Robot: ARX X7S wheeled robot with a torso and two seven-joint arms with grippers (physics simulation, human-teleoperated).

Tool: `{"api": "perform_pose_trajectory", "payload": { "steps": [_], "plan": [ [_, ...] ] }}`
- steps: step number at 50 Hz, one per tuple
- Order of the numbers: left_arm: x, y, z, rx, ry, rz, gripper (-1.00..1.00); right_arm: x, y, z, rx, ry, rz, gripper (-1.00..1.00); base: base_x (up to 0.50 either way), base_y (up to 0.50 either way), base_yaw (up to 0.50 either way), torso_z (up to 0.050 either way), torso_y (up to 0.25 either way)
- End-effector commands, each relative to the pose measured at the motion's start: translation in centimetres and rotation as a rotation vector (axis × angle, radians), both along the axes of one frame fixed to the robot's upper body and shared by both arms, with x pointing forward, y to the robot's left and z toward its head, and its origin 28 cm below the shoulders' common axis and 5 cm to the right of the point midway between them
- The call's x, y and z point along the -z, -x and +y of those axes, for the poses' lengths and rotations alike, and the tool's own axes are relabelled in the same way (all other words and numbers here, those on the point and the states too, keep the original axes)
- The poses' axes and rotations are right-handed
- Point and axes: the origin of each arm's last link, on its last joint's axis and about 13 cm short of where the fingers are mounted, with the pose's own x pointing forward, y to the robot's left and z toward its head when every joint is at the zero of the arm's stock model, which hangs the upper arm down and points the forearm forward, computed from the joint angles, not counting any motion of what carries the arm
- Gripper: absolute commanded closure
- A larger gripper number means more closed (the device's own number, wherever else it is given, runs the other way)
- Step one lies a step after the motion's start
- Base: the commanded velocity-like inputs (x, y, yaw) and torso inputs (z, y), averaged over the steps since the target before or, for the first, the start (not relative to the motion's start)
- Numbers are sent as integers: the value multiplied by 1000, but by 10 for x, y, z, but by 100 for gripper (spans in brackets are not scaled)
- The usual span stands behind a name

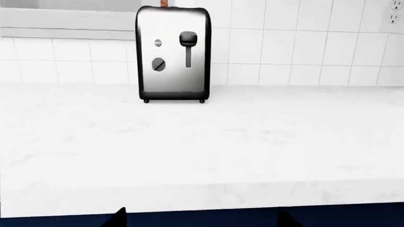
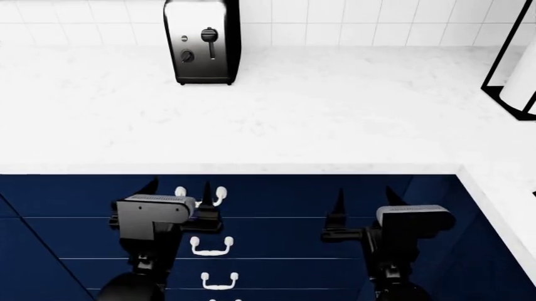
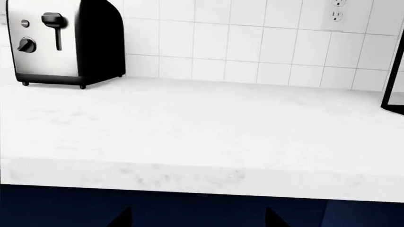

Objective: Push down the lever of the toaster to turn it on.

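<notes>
Reaching the toaster [image 2: 201, 41] is the step in hand, and it looks barely begun: both arms hang low in front of the dark blue drawers [image 2: 251, 238], well short of the counter edge. The toaster stands upright at the back of the white counter [image 2: 335, 119], against the tiled wall [image 2: 352, 22], its shiny end face turned toward the robot. The lever [image 1: 188, 39] sits at the top of its narrow slot, so it appears not yet pressed; the round dial [image 1: 158, 64] lies lower and to one side and should be left alone.

The left gripper [image 2: 180, 191] is the closer one, roughly in line with the toaster, and its fingers stand apart, holding nothing. The right gripper [image 2: 364, 197] is likewise spread and empty. A good approach would probably lift the left arm above the counter, bring one fingertip just over the lever, then press straight down along the slot without shoving the toaster backward.

The counter is pale marble-like stone, bare between robot and toaster. A power outlet [image 3: 336, 12] sits on the wall tiles, and a black-framed stand [image 2: 511, 56] shows at the far right.
</notes>
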Motion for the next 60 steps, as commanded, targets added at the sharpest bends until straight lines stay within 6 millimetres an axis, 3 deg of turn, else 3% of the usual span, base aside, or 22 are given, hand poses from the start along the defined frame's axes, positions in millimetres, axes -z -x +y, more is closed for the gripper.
{"api": "perform_pose_trajectory", "payload": {
  "steps": [1, 9, 15, 22, 60],
  "plan": [
    [-49, -23, 6, 54, -4, -34, -100, -48, -31, -15, 6, 37, -67, -100, 0, 0, 0, 50, 0],
    [-82, -47, 10, 74, -26, -51, -100, -84, -54, -26, 3, 50, -92, -100, 0, 0, 0, 50, 0],
    [-98, -61, 13, 77, -43, -70, -100, -90, -64, -31, 1, 51, -89, -100, 0, 0, 0, 50, 0],
    [-97, -61, 13, 74, -22, -74, -100, -92, -65, -31, 1, 52, -84, -100, 0, 0, 0, 49, 0],
    [-97, -53, 14, 75, -11, -95, -100, -84, -64, -27, -18, 52, -75, -100, 0, 278, 0, 0, 0]
  ]
}}
